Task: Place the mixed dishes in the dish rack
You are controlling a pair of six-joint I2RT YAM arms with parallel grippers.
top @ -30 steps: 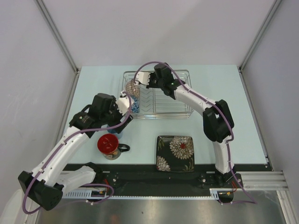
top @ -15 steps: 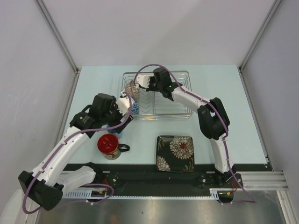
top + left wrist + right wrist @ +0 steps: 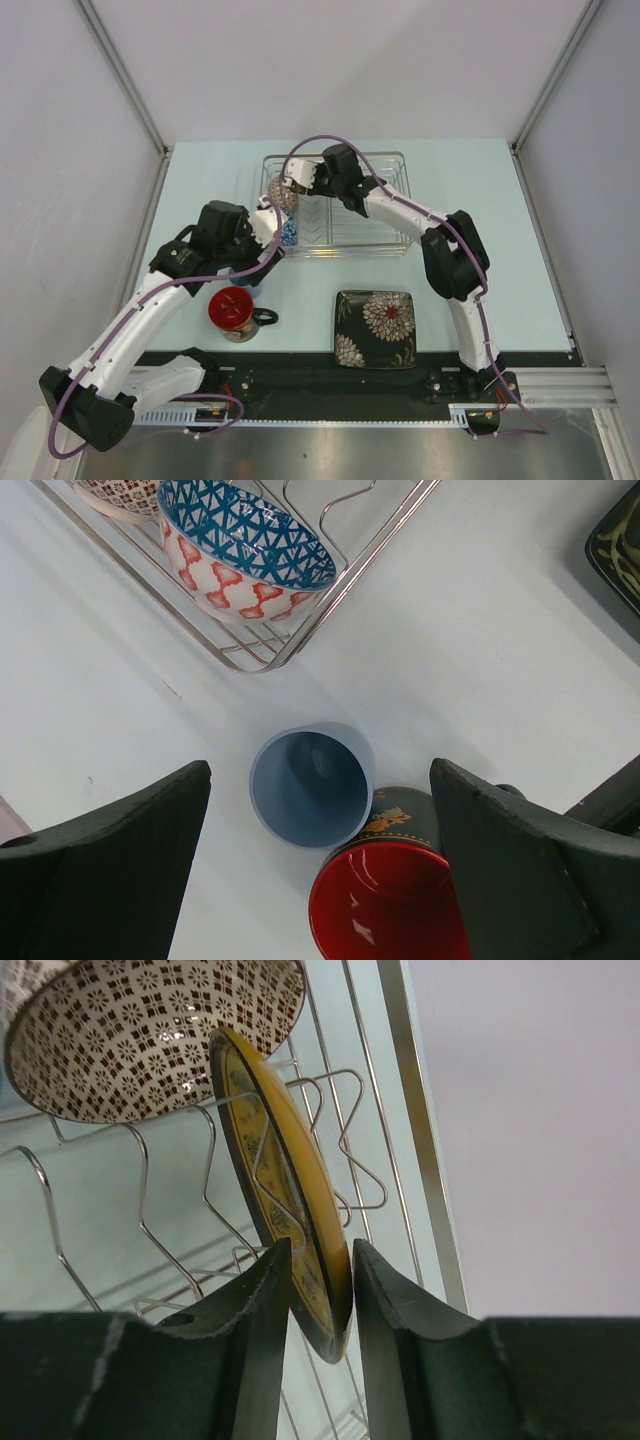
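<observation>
While the yellow plate (image 3: 290, 1200) stands upright between the right fingers (image 3: 255, 1330), among dish rack (image 3: 412, 1110) prongs — clamped or merely flanked, cannot tell — release may topple it if unseated. Left fingers (image 3: 120, 850) gape above the light-blue cup (image 3: 310, 785).

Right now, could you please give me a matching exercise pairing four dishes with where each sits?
Dishes: 1 light-blue cup; 2 blue-patterned bowl; 3 yellow plate; 4 dark square plate.
Places: A on edge between the fingers of the right gripper; B flat on the table, near its front edge; C upright beside the red-inside mug; D in a corner of the dish rack.
Pairs: 1-C; 2-D; 3-A; 4-B.
</observation>
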